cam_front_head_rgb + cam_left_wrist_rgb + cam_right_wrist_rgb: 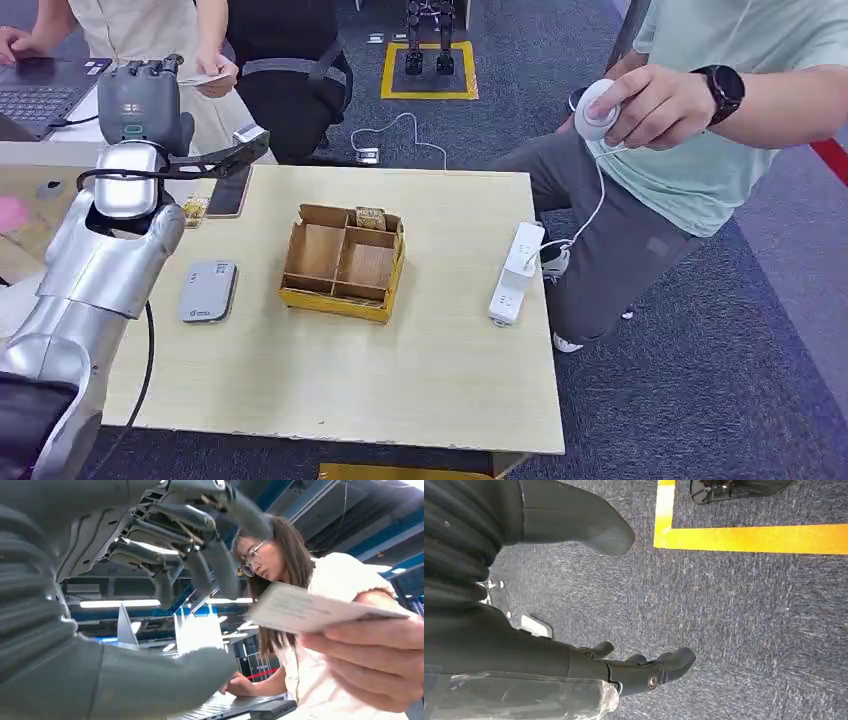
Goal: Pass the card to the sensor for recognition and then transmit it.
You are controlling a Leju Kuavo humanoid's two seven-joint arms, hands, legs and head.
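Observation:
My left hand (140,95) is raised beyond the table's far left corner, fingers spread and holding nothing. A person's hand (218,72) just beside it holds the white card (203,78). In the left wrist view the card (310,611) lies in that person's fingers (375,655), apart from my left hand's (100,540) fingers (200,545) and thumb (150,680). The grey card sensor (208,291) lies flat on the wooden table (330,390), left of centre. My right hand (524,650) hangs over the carpet with thumb and fingers apart and nothing in it.
A yellow cardboard box with compartments (343,262) sits mid-table. A white power strip (516,273) lies near the right edge, a dark phone (229,190) at the far left. A seated person at the right holds a white device (597,108). A laptop (40,95) stands at far left.

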